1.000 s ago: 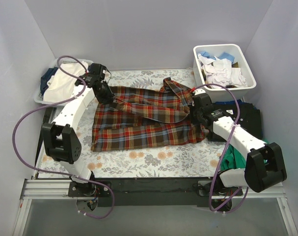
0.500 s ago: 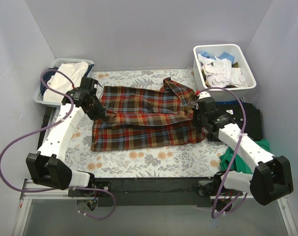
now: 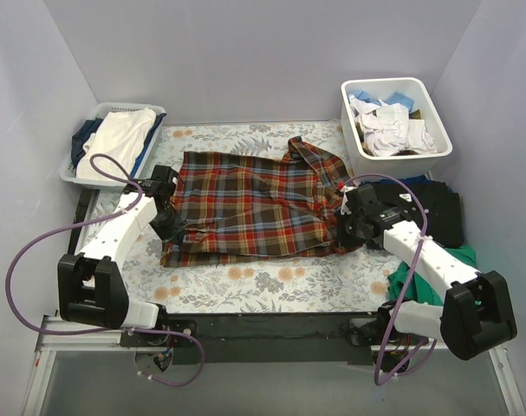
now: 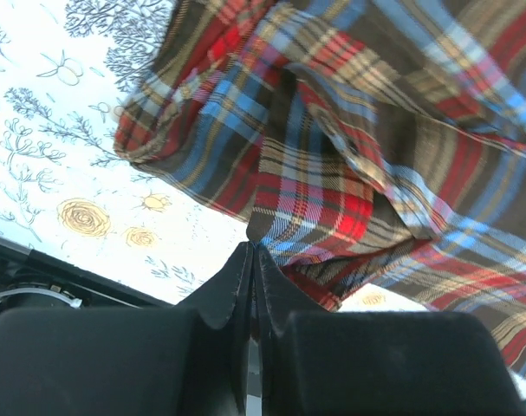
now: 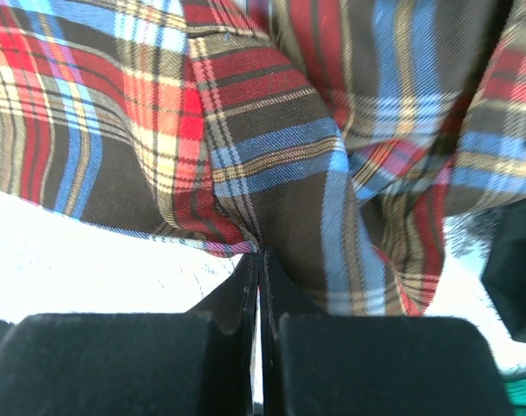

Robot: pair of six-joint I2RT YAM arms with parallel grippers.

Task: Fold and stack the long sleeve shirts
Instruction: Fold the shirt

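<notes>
Contact at the shirt's two side edges is hard to make out from above, where the plaid shirt [image 3: 254, 204] lies as a rumpled rectangle in the middle of the surface [image 3: 271, 282], collar toward the far right. The black garments [image 3: 436, 206] lie just beside it, partly covered. In the left wrist view, the left fingers [image 4: 215, 299] are pinched together on a plaid fold (floral print shows below it). In the right wrist view, the right fingers [image 5: 237, 299] clamp a bunched plaid hem, and a dark patch at the right edge is unreadable.

left end effector [image 4: 252, 248] clamped closed, right end effector [image 5: 261, 254] clamped closed
</notes>
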